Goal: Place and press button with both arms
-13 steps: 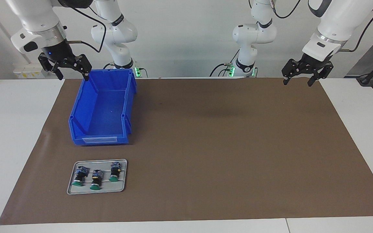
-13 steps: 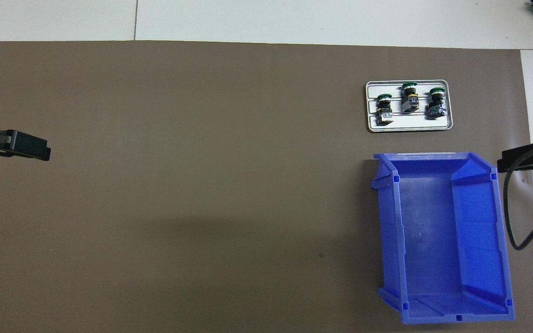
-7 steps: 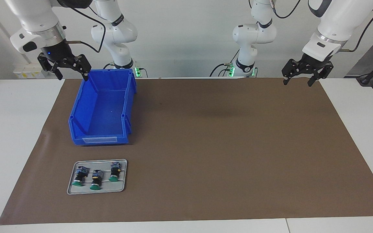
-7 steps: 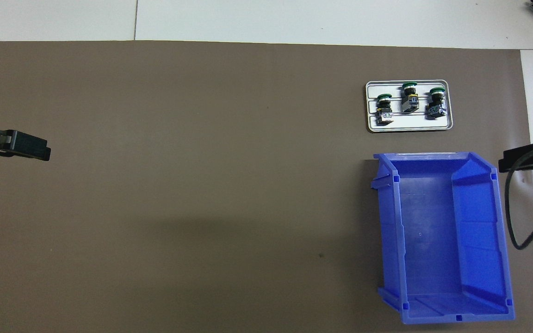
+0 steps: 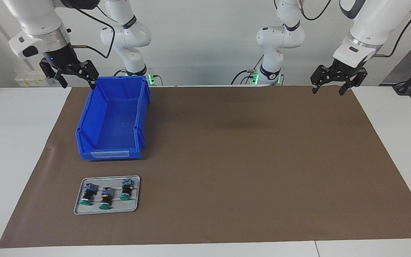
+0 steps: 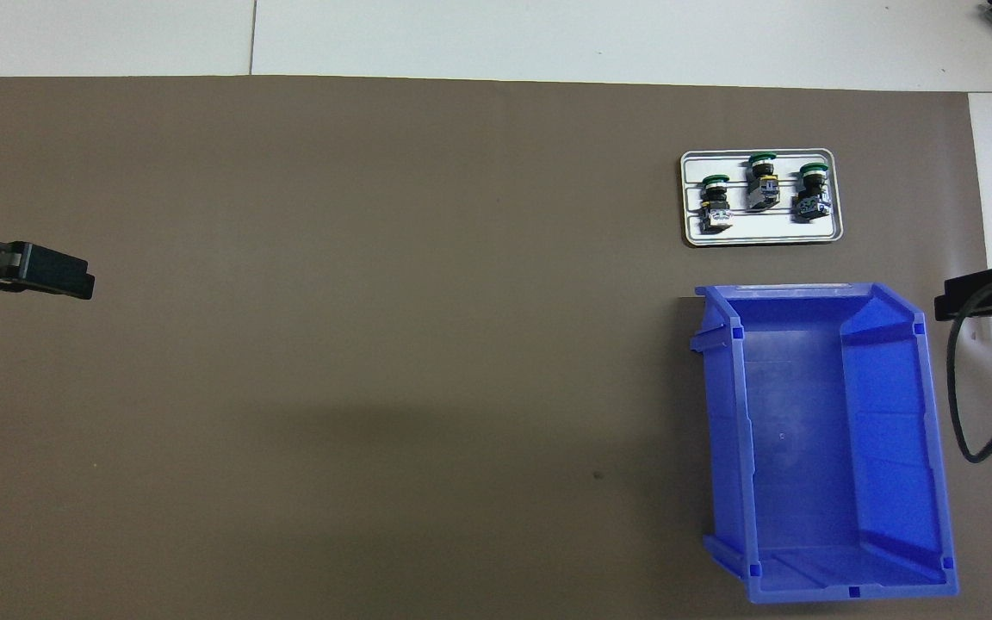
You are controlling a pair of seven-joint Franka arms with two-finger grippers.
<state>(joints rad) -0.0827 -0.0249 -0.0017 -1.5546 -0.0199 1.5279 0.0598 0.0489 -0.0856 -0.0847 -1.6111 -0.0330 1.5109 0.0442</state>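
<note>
Currently, three push-button switches lie side by side on a grey tray on the brown mat, at the right arm's end of the desk and farther from the robots than the empty blue bin. The middle button rests on its side, green cap pointing away from the robots; its neighbours and lie the same way, close together but not touching.

The right claw hangs in the air with fingers apart, high up by the bin's end nearest the tray. The left claw waits, fingers apart, over the mat about midway along its own end. Neither holds anything; no button has been picked.

Hazards, as judged:
- The bin stands close beside the tray. A low approach could strike its wall.
- Narrow gaps between buttons could let a finger knock a neighbour.
- A round body lying on its side may roll or twist if gripped off-centre.
</note>
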